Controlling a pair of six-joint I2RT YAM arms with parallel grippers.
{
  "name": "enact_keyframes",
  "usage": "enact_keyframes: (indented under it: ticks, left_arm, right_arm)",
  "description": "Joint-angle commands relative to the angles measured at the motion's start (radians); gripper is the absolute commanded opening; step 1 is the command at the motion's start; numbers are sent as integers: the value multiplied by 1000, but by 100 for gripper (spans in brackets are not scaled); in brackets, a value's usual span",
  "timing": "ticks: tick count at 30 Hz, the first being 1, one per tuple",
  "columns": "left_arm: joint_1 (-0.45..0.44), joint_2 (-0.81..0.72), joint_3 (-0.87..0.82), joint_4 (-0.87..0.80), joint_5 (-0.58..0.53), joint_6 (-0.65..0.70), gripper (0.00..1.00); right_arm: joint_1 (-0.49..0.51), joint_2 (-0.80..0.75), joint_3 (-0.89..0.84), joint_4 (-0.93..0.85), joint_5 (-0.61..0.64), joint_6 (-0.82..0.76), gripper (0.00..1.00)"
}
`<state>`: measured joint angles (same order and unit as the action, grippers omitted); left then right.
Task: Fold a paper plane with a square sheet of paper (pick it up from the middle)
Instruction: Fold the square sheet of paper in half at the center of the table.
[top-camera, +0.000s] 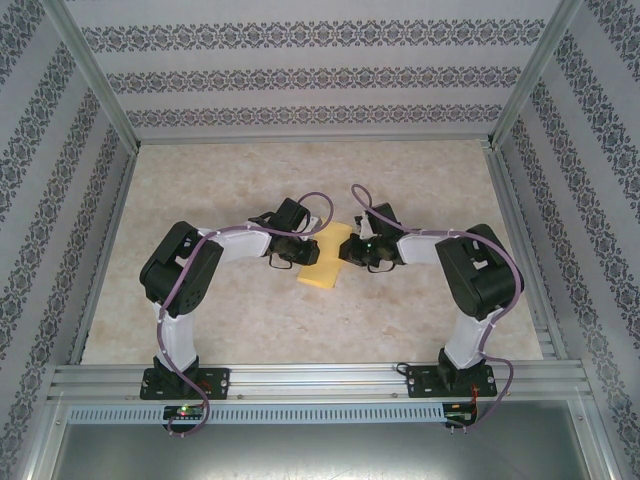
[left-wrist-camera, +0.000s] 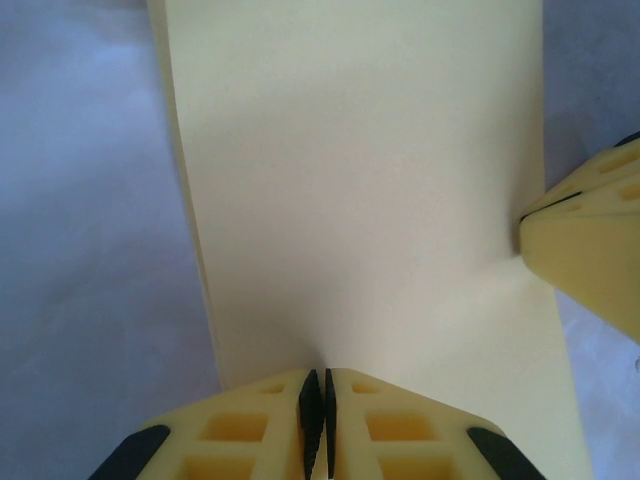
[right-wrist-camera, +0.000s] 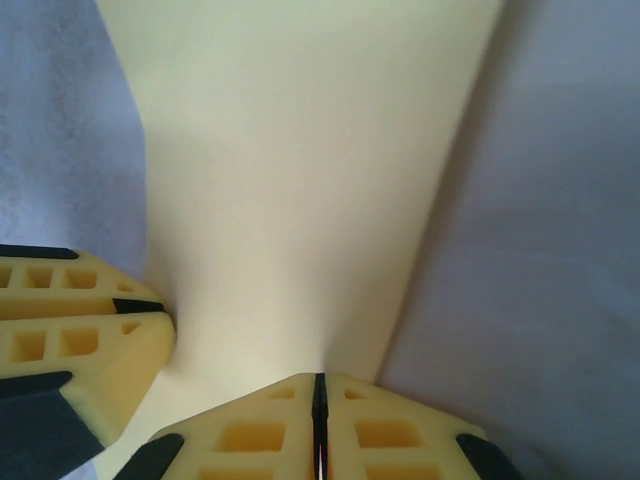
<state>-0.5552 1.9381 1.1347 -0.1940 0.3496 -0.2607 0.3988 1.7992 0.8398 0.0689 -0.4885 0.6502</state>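
Observation:
The square sheet of paper (top-camera: 323, 262) is mustard-yellow and lies as a long rectangular strip between both grippers on the middle of the table; no pointed paper plane shape shows. My left gripper (top-camera: 299, 250) is shut on the sheet's left edge, and my right gripper (top-camera: 349, 250) is shut on its right edge. In the left wrist view the sheet (left-wrist-camera: 360, 180) spreads out from my shut left gripper (left-wrist-camera: 318, 388), with the right gripper's fingers (left-wrist-camera: 590, 240) at its far edge. In the right wrist view the sheet (right-wrist-camera: 300, 170) runs from my shut right gripper (right-wrist-camera: 320, 388) to the left gripper's fingers (right-wrist-camera: 90, 335).
A pale marbled table top (top-camera: 250, 320) lies under the paper. Patterned walls (top-camera: 300, 75) with aluminium posts enclose the table on three sides. A metal rail (top-camera: 320, 378) carries both arm bases at the near edge.

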Motion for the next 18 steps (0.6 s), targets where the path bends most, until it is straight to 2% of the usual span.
enact_keyframes:
  ticks: [1,8,18]
  left_arm:
    - [5,92,-72,-154,-124,26,17]
    - [4,90,-57,-162,-116,24,17]
    - [5,86,-54,-171,-115,26,17]
  right_arm:
    - [-27,-54,-37,-57,50,-39,10]
    - [49,-92,-44,29,-20,51,10]
    - [108,23,-26,66,-60,76,10]
